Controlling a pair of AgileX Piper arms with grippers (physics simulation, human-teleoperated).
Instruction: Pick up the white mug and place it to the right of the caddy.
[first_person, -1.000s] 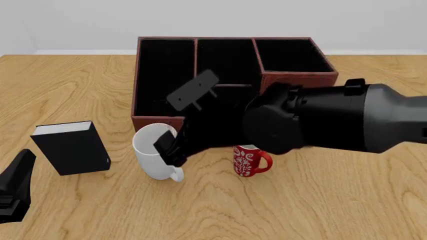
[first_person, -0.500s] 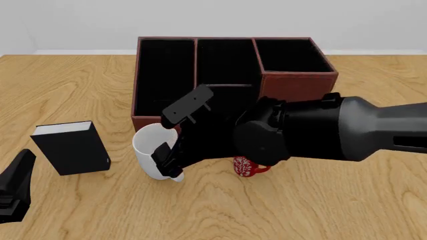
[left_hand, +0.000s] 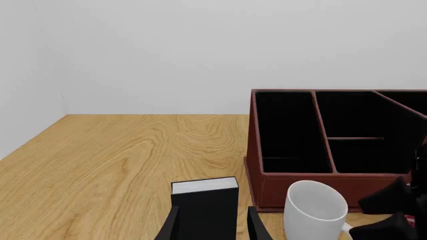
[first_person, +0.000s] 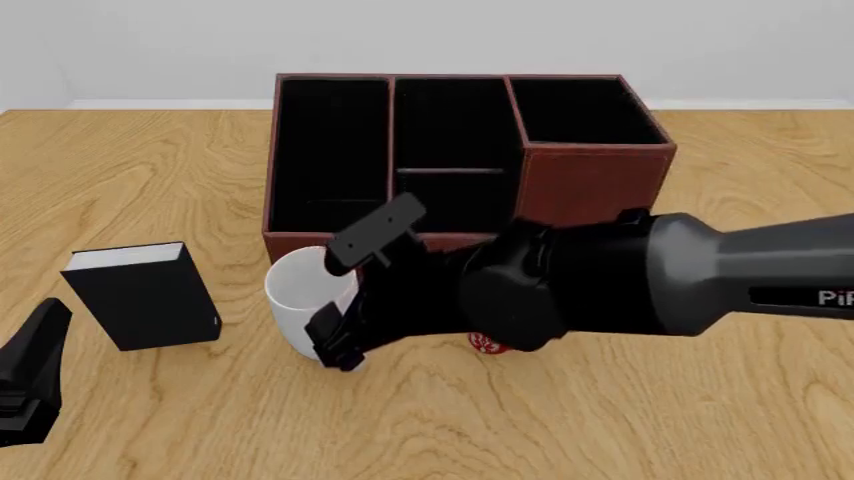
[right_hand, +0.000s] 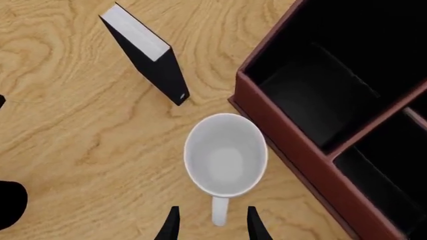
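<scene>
The white mug (right_hand: 225, 155) stands upright on the wooden table (first_person: 641, 420), just in front of the caddy (first_person: 587, 175) at its left end. My right gripper (right_hand: 211, 225) hangs above it, fingers parted either side of the handle (not touching). My left gripper (left_hand: 212, 227) is open toward the black book (first_person: 140, 295).

Right gripper (first_person: 334, 345) beside white mug (first_person: 300, 292) (caddy (first_person: 594, 180) behind).
</scene>
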